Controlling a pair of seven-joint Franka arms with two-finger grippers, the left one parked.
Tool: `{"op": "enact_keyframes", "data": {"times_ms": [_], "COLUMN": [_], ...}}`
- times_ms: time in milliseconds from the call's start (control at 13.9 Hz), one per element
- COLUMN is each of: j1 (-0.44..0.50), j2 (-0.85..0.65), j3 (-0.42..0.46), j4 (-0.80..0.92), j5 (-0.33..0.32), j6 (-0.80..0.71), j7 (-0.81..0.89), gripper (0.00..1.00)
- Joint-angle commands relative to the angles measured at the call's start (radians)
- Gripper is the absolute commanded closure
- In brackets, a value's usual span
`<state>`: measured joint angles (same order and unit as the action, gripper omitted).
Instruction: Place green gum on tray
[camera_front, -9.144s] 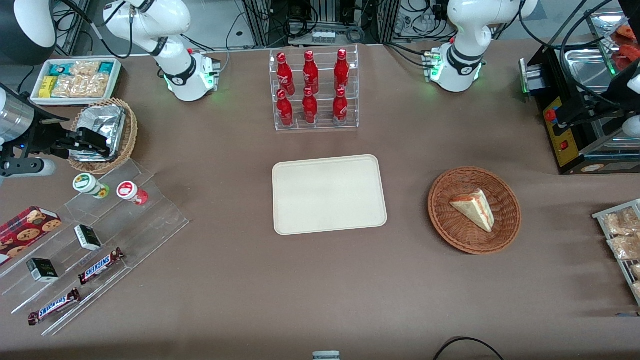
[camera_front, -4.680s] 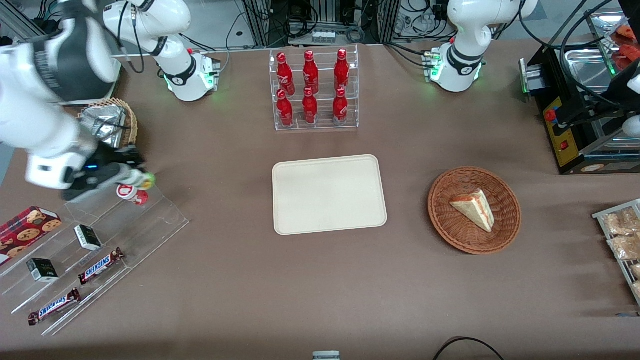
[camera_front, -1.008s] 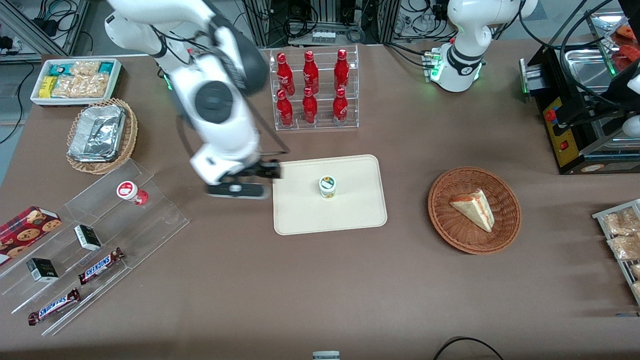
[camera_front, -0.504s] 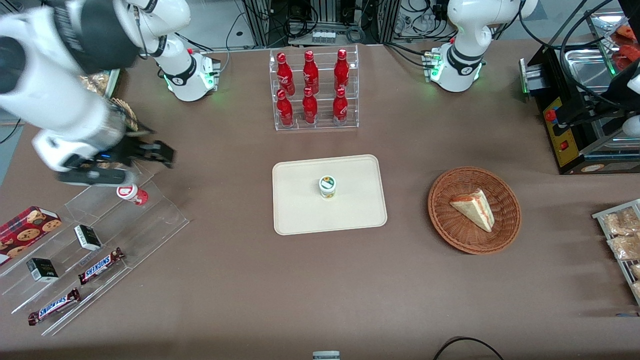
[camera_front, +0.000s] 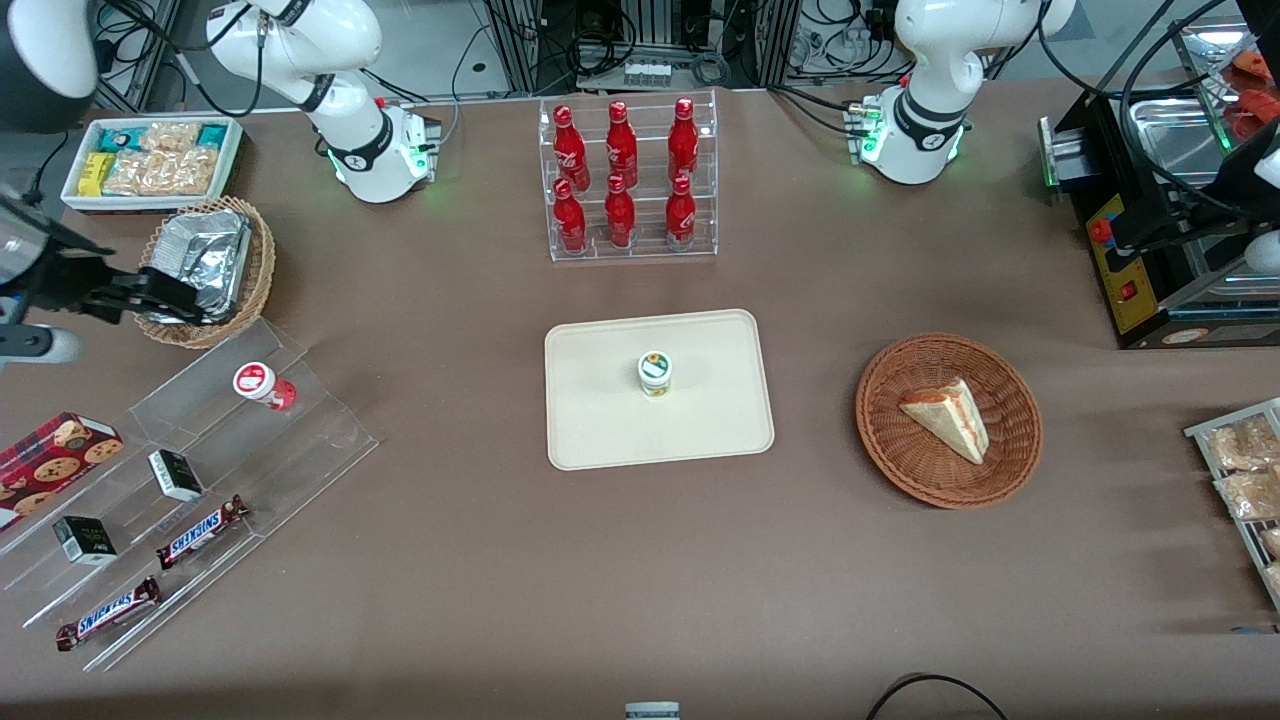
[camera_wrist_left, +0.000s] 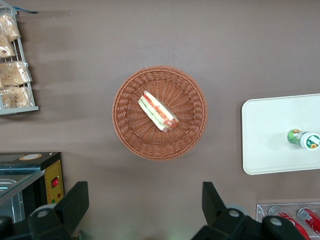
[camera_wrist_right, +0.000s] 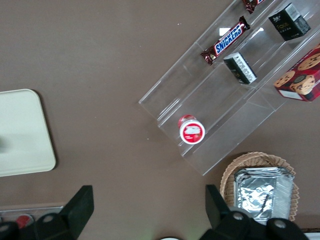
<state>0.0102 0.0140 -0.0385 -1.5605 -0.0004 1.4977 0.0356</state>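
- Your green gum (camera_front: 655, 373) stands upright near the middle of the tray (camera_front: 600, 430), at the centre of the front view, with nothing touching it.
- I judge the placing done: the bottle rests on the tray and nothing holds it. All that seems left is for you to park the arm.
- Your gripper (camera_front: 165, 297) hangs at the left edge of the front view, over the foil-filled wicker basket (camera_front: 262, 262) and well apart from the tray. Its fingers are spread wide and carry nothing.
- Just below it in that view, one red-lidded gum bottle (camera_front: 262, 384) sits on the clear stepped display (camera_front: 320, 440).
- Count with me on that display: two Snickers bars (camera_front: 200, 531), two small dark boxes (camera_front: 175, 474), one cookie box (camera_front: 55, 450).
- The acrylic rack (camera_front: 632, 180), above the tray in the frame, holds six red bottles.
- One brown basket (camera_front: 890, 440), right of the tray in the frame, holds a single sandwich wedge (camera_front: 948, 418).
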Motion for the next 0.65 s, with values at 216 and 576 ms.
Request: {"op": "enact_keyframes", "data": {"times_ms": [216,576], "j1": [-0.069,-0.062], "j2": [-0.003,0.003], "j3": [0.005,0.000], "j4": [0.002,0.004], "j5": [0.042,0.039], "j6": [-0.016,-0.014], "j7": [-0.152,-0.146], "gripper": [0.01,0.01]}}
